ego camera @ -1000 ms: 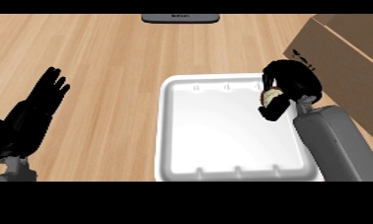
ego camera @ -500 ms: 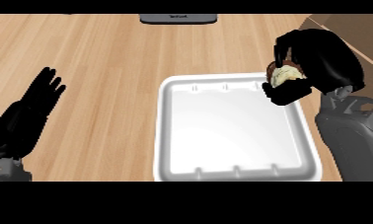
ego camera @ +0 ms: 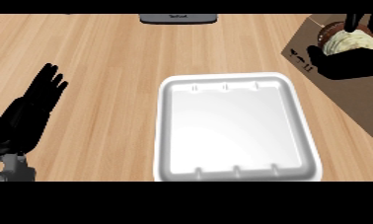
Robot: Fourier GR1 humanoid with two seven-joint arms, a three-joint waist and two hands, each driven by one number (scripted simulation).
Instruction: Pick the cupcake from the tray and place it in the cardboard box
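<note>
Right hand (ego camera: 342, 65) curled round cupcake (ego camera: 348, 42) | directly above cardboard box (ego camera: 320, 77), tray (ego camera: 237, 129) well apart | left hand (ego camera: 33, 112) spread, held above table (ego camera: 109, 55).

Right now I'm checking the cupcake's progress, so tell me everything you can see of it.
The cupcake has pale cream frosting over a dark brown base. It sits at the view's upper right, above the open cardboard box, held in the right hand, whose black fingers curl round it and hide part of it. It is off the tray.
</note>
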